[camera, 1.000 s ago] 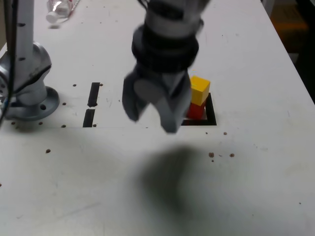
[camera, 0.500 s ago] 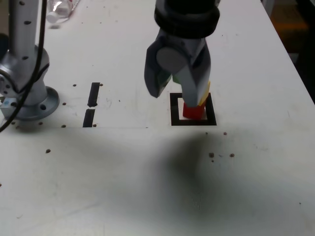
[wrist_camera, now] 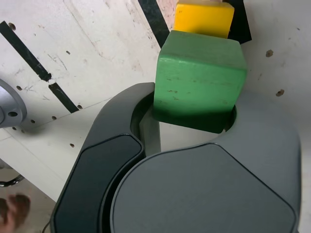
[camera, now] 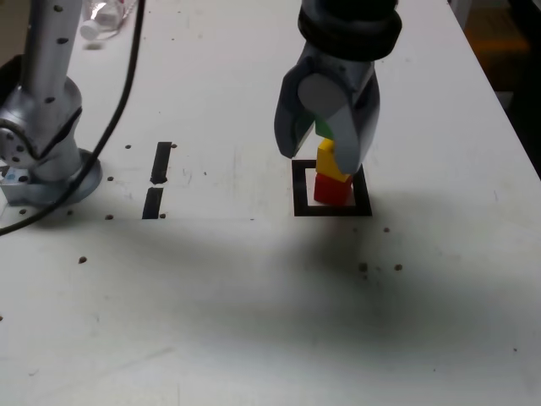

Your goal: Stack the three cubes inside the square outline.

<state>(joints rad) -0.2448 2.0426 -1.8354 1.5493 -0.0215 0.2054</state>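
A Unitree Z1 arm's gripper [camera: 325, 139], clamped on the green cube [wrist_camera: 198, 80], hangs just above a two-block stack on the white counter [camera: 439, 152]: the yellow cube [camera: 330, 159] sits on the red cube [camera: 331, 189] inside the square outline [camera: 300, 199]. The last placement looks close. To do it well, the green cube should be centred over the yellow one, its edges squared, then lowered gently until it rests flat before the jaws part, since a sideways nudge could topple the stack.
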